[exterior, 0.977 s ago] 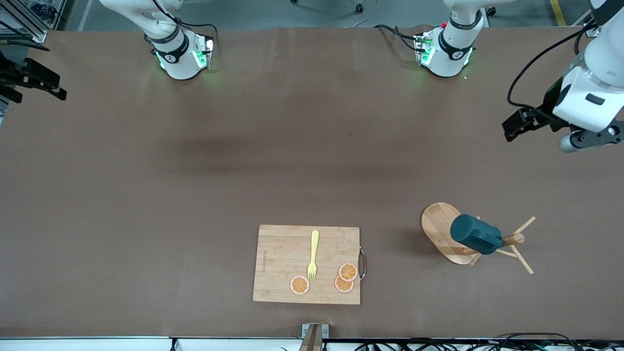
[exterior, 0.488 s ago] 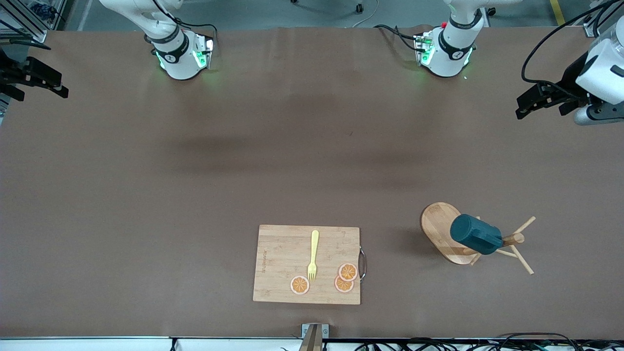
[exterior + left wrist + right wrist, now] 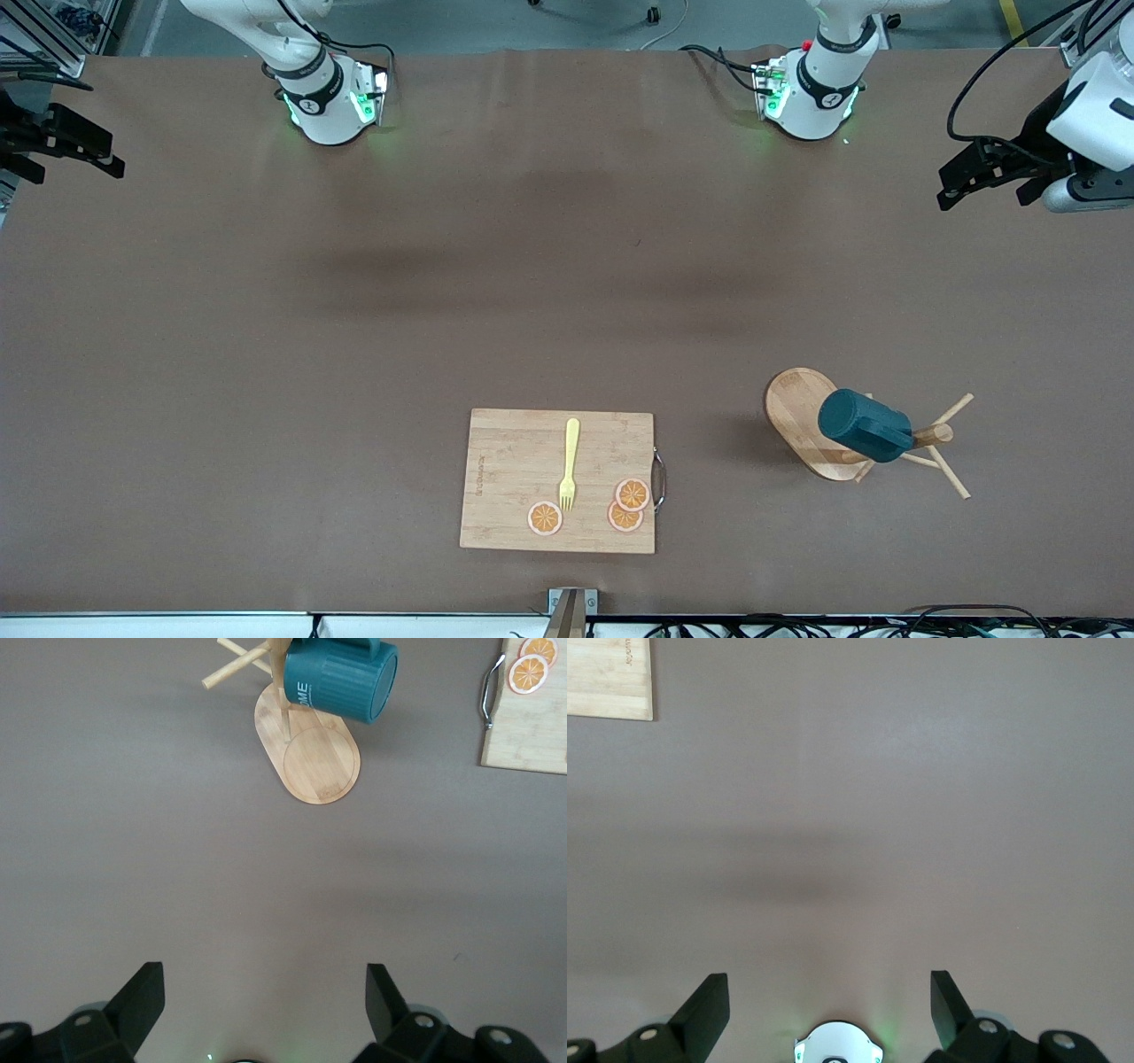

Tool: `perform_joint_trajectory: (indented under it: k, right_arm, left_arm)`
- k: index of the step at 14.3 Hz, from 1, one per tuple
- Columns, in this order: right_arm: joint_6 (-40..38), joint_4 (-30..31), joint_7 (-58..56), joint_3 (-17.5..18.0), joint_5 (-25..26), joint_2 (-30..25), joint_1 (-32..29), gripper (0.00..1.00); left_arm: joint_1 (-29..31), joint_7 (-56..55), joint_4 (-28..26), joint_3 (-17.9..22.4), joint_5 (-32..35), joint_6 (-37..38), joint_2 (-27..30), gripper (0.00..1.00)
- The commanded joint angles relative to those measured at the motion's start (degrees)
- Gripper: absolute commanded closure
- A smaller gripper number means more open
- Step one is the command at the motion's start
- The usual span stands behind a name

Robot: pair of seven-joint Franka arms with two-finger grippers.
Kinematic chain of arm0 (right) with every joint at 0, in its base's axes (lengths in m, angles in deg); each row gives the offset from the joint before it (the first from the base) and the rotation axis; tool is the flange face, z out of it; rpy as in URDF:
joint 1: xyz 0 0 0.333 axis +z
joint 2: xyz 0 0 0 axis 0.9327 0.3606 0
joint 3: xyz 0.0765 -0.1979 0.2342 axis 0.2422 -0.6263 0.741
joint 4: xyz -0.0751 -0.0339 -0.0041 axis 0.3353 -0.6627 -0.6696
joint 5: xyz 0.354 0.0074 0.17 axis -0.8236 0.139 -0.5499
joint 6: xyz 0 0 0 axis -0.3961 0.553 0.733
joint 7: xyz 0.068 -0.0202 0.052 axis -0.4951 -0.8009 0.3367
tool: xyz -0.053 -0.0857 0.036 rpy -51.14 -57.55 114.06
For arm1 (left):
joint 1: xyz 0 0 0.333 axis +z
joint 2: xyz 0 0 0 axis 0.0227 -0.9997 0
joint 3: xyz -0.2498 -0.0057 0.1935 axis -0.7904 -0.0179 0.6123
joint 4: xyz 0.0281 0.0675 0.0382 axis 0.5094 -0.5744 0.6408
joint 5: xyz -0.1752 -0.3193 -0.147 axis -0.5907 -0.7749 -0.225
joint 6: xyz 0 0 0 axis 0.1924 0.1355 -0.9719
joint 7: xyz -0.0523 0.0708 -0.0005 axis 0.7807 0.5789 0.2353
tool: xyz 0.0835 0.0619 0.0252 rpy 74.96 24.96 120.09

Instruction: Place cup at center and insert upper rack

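Note:
The cup (image 3: 864, 425) is a dark teal mug that hangs tilted on a peg of the upper rack (image 3: 800, 415), a light wooden mug tree standing on its oval base toward the left arm's end of the table. The left wrist view shows the cup (image 3: 341, 678) above the rack's base (image 3: 314, 757). My left gripper (image 3: 983, 190) hovers open and empty over the table's edge at that end, well apart from the rack. Its fingers (image 3: 142, 997) frame bare table. My right gripper (image 3: 71, 168) waits open and empty (image 3: 830, 997) at the right arm's end.
A wooden cutting board (image 3: 558, 480) lies near the front edge at mid-table, with a yellow fork (image 3: 568, 465) and three orange slices (image 3: 625, 505) on it. The wrist views catch its edge (image 3: 532, 726) and corner (image 3: 607, 678). Both arm bases (image 3: 328, 102) stand along the back.
My left gripper has drawn back from over the table toward the edge at its end, then nearly stopped. The cup, the rack and the right arm have not moved.

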Motion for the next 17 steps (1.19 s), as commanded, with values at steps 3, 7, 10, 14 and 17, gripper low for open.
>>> perform_joint_trajectory:
  k: [3, 7, 10, 14, 17]
  right_arm:
    - [0.1, 1.6, -0.5, 0.3, 0.6, -1.6, -0.3, 0.00]
    - [0.2, 1.6, -0.4, 0.2, 0.6, -1.6, -0.3, 0.00]
    - [0.2, 1.6, -0.5, 0.2, 0.6, -1.6, -0.4, 0.00]
    - [0.4, 1.5, -0.5, 0.1, 0.6, -1.6, -0.4, 0.00]
    - [0.4, 1.6, -0.5, 0.1, 0.6, -1.6, -0.4, 0.00]
  left_arm:
    - [0.7, 0.7, 0.9, 0.5, 0.1, 0.1, 0.1, 0.00]
    - [0.8, 0.7, 4.1, 0.5, 0.2, 1.9, -2.2, 0.00]
    - [0.8, 0.7, 4.7, 0.5, 0.9, 2.1, -2.6, 0.00]
    - [0.8, 0.5, 4.8, 0.5, 1.0, 2.1, -3.0, 0.00]
    - [0.8, 0.5, 4.8, 0.5, 1.0, 2.2, -3.0, 0.00]
